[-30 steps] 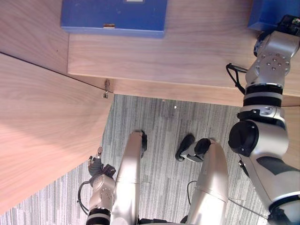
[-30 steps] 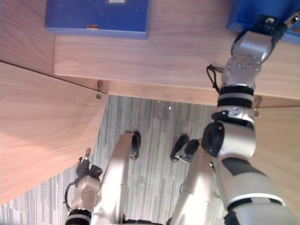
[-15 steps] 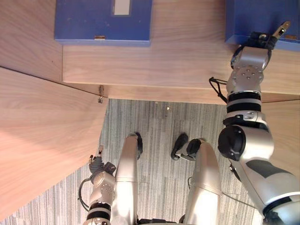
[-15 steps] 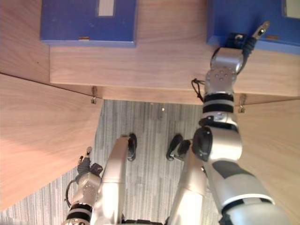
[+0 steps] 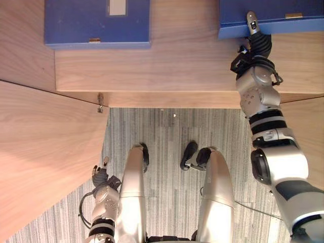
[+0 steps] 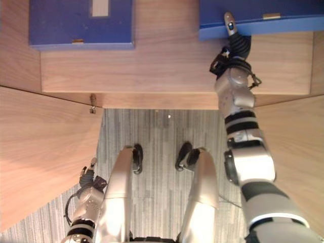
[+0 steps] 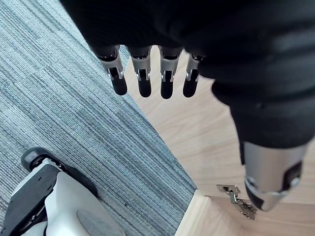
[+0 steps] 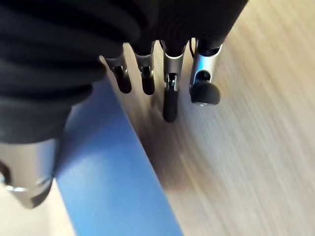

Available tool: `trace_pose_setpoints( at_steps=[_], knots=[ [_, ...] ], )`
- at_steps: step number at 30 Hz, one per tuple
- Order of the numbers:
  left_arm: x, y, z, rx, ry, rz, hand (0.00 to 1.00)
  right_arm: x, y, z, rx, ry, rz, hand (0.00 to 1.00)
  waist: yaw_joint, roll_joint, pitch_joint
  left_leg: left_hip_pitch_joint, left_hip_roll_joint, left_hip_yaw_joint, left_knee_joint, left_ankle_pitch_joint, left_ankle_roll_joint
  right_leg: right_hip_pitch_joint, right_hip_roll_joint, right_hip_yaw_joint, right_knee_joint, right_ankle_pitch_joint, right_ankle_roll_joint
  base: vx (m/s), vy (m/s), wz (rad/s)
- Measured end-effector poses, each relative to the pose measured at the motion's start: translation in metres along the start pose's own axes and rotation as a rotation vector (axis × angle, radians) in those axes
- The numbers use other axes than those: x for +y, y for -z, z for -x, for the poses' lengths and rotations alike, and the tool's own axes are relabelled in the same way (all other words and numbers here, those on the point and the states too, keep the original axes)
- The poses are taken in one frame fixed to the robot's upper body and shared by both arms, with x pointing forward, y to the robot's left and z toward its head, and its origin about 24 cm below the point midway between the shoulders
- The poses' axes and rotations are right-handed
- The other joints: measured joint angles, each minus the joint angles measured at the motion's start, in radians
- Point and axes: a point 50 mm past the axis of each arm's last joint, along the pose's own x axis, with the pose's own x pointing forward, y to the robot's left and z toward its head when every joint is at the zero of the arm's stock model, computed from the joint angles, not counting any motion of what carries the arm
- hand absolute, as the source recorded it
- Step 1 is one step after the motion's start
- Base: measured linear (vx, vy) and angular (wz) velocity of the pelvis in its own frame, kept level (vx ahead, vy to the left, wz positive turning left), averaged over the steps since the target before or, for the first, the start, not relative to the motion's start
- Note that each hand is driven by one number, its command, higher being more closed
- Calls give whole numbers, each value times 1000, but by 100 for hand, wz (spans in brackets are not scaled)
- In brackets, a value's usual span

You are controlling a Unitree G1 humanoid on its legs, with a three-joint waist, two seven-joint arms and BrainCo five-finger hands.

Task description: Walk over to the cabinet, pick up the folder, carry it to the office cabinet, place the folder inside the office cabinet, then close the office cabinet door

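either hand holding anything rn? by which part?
Nothing held: right hand sits straight-fingered at the near edge of the right-side blue folder, not gripping; left hand empty.

Wooden cabinet shelf [image 5: 177, 66] carries 2 folders lying flat: blue folder [image 5: 96, 23] just beyond the door hinge [image 5: 100, 102], second blue folder [image 5: 273, 15] well right of the hinge. Grey striped carpet floor [image 5: 167, 142] below the hinge.
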Motion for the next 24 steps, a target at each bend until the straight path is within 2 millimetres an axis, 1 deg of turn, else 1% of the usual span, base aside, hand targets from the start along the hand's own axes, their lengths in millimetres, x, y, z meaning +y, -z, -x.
trace_pose_setpoints(
  at_steps=[1, 3, 7, 9, 11, 13, 16, 19, 22, 24],
  knots=[
    [4, 0, 0, -1, 4, -13, 0, -3, -1, 2, -19, -47, 58, 0, -1, -3, 3, -1, 1, -1, 0, 0, 0, -1, 0, -1, 0, 3, -5, 0, 0, 0],
    [8, 3, -1, 6, 10, -30, 0, -8, -3, 2, -35, -86, 116, 0, -1, -6, 6, -1, 2, -1, -1, 0, 0, -1, 0, -1, -1, 4, -7, 0, 0, 0],
    [11, 2, -2, 1, 28, -52, 0, -10, -7, 8, -100, -199, 387, 0, 0, -13, 10, -2, 4, 0, -4, 0, 0, -1, 2, -2, -9, 8, -13, 14, 42, -2],
    [13, 3, -2, 0, 38, -76, 0, -7, -7, 17, -155, -295, 572, 0, 0, -13, 10, -3, 7, 2, -6, 0, 1, -1, 4, -3, -16, 11, -17, 9, 58, -4],
    [14, 3, -2, -3, 42, -83, 0, -3, -5, 27, -195, -367, 685, 0, 0, -15, 11, -3, 8, 3, -7, -1, 1, -1, 7, -3, -19, 12, -17, 8, 44, -4],
    [16, 0, -3, -13, 49, -99, 0, 7, 7, 51, -244, -518, 833, 0, 0, -23, 14, -1, 15, 7, -17, 0, 2, 1, 15, -3, -32, 16, -14, 13, 52, -9],
    [19, 0, -3, -20, 67, -128, 0, 11, 17, 68, -269, -635, 945, 0, 0, -27, 14, 6, 19, 11, -28, 0, 2, 6, 20, -3, -46, 20, -14, 17, 46, -6],
    [22, 0, -2, -25, 80, -149, 0, 9, 21, 81, -275, -747, 1061, 0, 6, -35, 15, 18, 24, 19, -46, 2, 4, 16, 26, -3, -65, 27, -22, 24, 45, -4],
    [24, 0, -2, -22, 86, -164, 0, 9, 29, 96, -246, -863, 1106, 0, 8, -40, 15, 35, 30, 22, -65, 2, 4, 32, 37, -4, -88, 31, -20, 38, 44, -6],
    [27, 0, -2, -24, 90, -179, 0, 11, 38, 111, -212, -974, 1118, 0, 8, -50, 11, 53, 34, 32, -85, 2, 4, 44, 38, -4, -103, 37, -27, 65, 64, -6]
  ],
)
